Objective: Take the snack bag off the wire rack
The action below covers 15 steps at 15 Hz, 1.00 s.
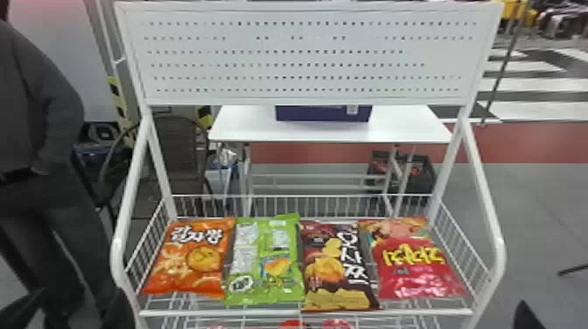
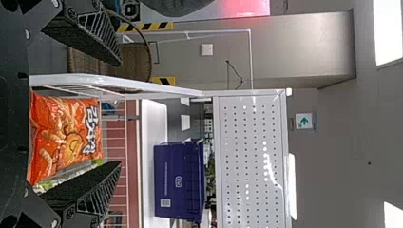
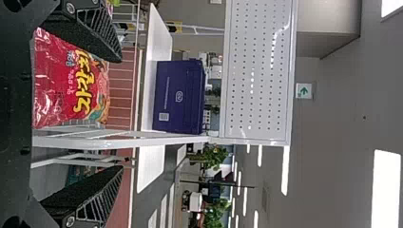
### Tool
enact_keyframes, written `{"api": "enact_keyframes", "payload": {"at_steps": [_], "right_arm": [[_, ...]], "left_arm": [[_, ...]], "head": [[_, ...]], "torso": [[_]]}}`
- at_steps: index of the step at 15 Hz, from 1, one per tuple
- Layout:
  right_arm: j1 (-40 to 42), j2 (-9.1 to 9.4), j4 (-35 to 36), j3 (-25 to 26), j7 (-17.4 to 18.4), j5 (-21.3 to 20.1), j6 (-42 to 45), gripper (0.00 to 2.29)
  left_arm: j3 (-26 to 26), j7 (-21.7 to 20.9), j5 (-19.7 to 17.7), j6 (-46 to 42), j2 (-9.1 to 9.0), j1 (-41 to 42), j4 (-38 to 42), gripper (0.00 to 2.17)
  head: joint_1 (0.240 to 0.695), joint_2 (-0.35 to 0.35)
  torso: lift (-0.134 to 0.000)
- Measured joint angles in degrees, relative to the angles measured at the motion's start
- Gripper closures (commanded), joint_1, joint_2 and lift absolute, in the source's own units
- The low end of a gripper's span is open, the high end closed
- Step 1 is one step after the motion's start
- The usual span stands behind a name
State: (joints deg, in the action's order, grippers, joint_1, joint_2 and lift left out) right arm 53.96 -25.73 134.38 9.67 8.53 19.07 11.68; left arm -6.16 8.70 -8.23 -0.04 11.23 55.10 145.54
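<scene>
Bearing yellow lettering (image 1: 413, 257), a red bag (image 1: 411, 282) lies on the rack (image 1: 262, 313).

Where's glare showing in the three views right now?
Head view: pale highlights across the lower part of the red bag. Left wrist view: ceiling lights glaring white, bright spots on the pegboard. Right wrist view: more white ceiling lights, plus glints on the red bag's wrapper.
</scene>
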Motion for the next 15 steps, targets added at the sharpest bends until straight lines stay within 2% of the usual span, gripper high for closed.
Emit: {"api": "enact_keyframes", "payload": {"at_steps": [10, 12, 15], "right_arm": [[-0.5, -0.12, -0.3, 0.0, -0.1, 0.4, -0.7, 0.09], [-4.0, -0.24, -0.8, -0.4, -0.6, 2.0, -6.2, 0.09], [-16.2, 0.17, -2.8, -4.3, -0.7, 2.3, -19.9, 0.09]], "left_arm": [[0.1, -0.1, 0.1, 0.0, -0.15, 0.0, 0.1, 0.16], [0.6, 0.0, 0.6, -0.3, -0.28, 0.7, 0.7, 0.16], [1.8, 0.0, 1.9, -0.9, -0.42, 1.6, 1.1, 0.16]], "head": [[0.499, 0.000], [0.499, 0.000], [0.499, 0.000]], "torso": [[0.000], [0.000], [0.000]]}}
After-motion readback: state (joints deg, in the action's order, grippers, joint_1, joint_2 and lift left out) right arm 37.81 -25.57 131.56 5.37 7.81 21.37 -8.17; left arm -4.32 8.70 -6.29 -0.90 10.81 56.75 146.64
